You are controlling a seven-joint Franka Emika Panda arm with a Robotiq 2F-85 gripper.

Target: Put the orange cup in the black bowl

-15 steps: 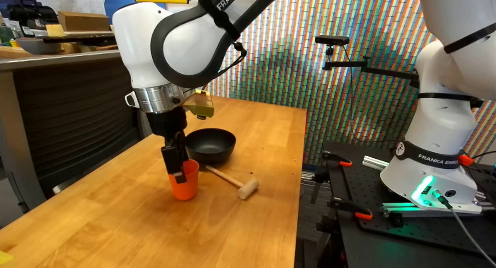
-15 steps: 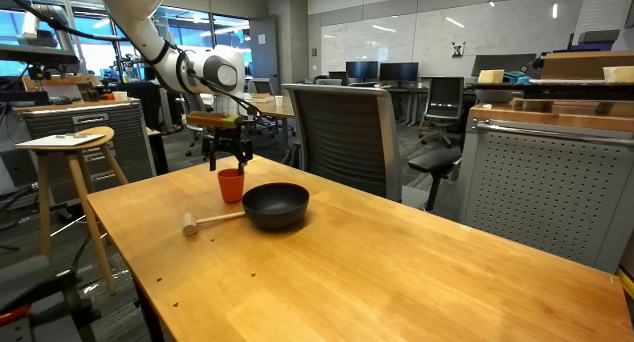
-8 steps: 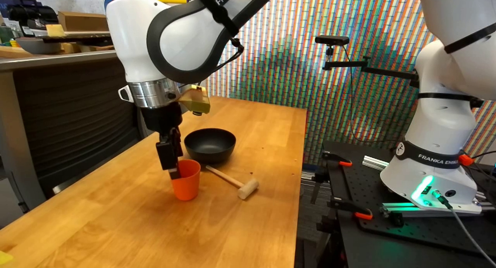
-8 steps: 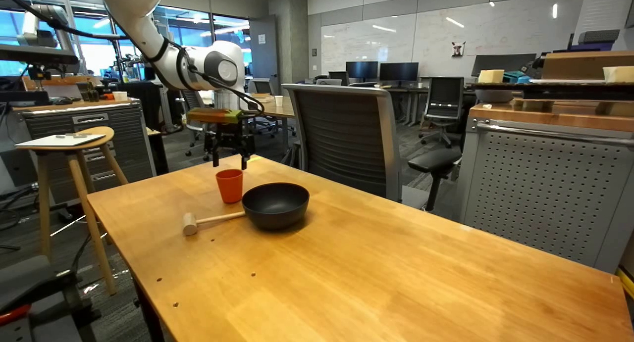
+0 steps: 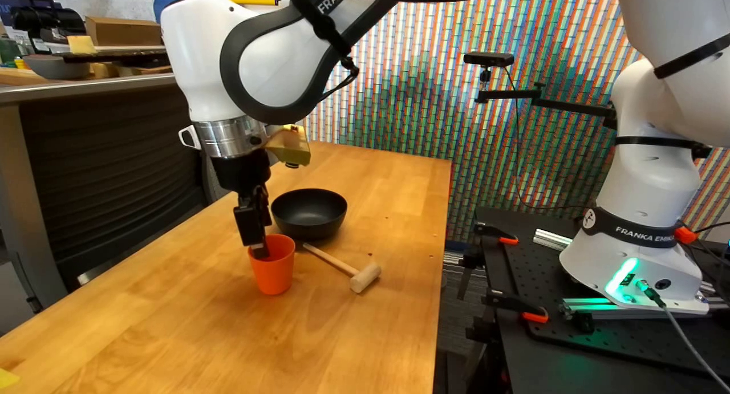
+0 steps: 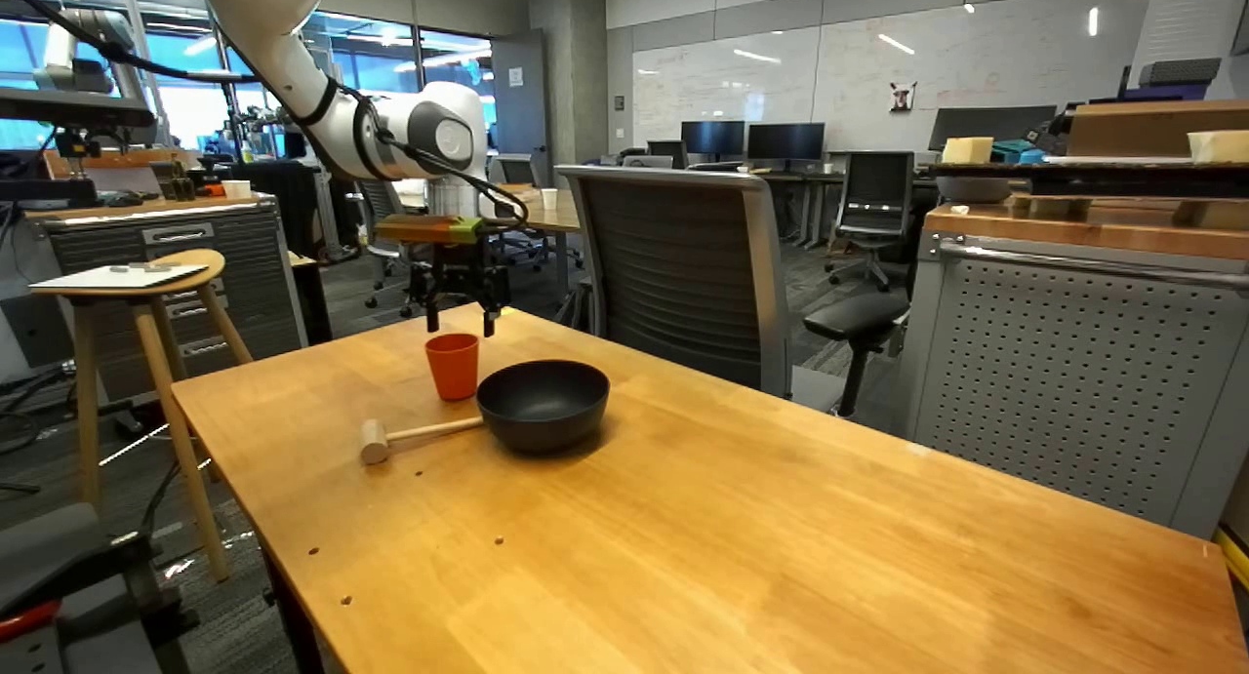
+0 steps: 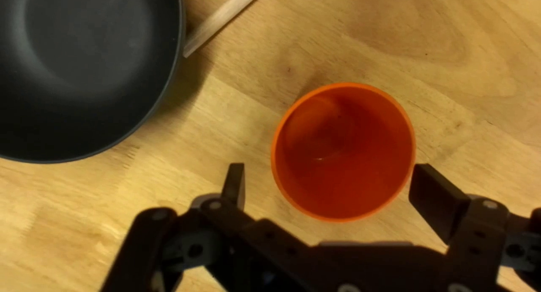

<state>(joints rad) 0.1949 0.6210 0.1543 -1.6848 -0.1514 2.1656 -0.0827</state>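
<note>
The claw [image 6: 461,329] is spread, its fingers [image 7: 437,203] wide apart and nothing held between them. The cup [image 7: 343,152] stands upright on the table [image 6: 781,537], mouth up, ahead of the fingertips [image 7: 233,180], which hang close to rim height. The relation of note: in the wrist view the cup sits forward of the line joining the tips and nearer the finger at the right of that view, whose tip meets the rim's outline; a strip of wood shows between the rim and the opposite finger. In an exterior view the visible fingertip [image 5: 260,251] likewise bears on one side of the mouth, not its middle. Whether a tip touches the rim cannot be determined. It is judged that a small shift towards the cup's centre is called for before lowering, lest a finger come down on the rim. The cup is round and its axis vertical, so no turn seems required. The step is judged to be the approach; the grasp is not yet made. The bowl [image 6: 543,416] stands near the cup, apart from it. The mallet [image 5: 365,277] lies with its handle end just beside the bowl, contact not determinable. The table is smooth wood with small dark holes [image 6: 499,540]. The room is a workspace: a chair [image 6: 673,284] beyond the table, a stool [image 6: 200,259], monitors [image 6: 785,140] farther back.
</note>
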